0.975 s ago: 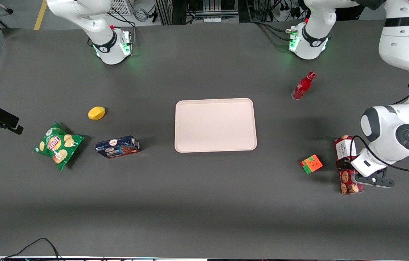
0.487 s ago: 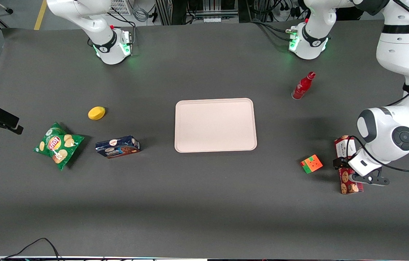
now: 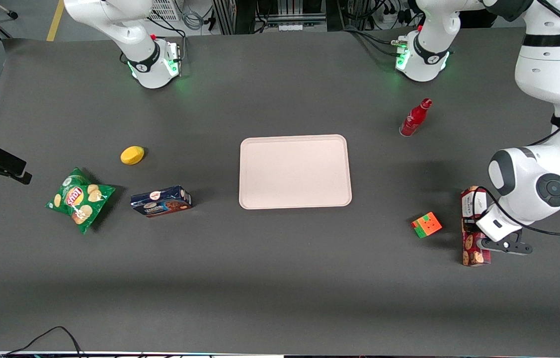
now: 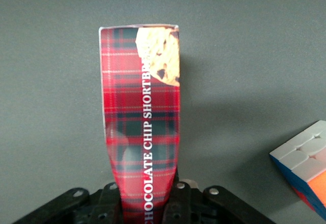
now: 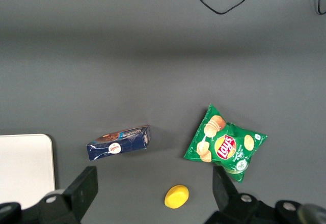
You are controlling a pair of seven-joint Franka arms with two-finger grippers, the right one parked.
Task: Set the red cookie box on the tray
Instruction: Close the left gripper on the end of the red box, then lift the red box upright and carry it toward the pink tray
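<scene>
Red cookie box [image 3: 473,226] stands on its long narrow side on the bench at the working arm's end, with the tool [image 3: 469,227] pinching it across its narrow width.

It looks a light, stiff carton, long and narrow; the glossy tartan faces [image 4: 141,127] may be slick, and hard squeezing could dent the thin walls. The tool [image 4: 147,203] grips near mid-length, a sound hold, since a grip at one end would probably let the long box swing. A colour cube [image 3: 426,224] sits just beside the box, toward the tray [image 3: 294,171]. That tray, the only container, lies well apart at the bench's middle with nothing in it; its low rim should be easy to clear.
</scene>
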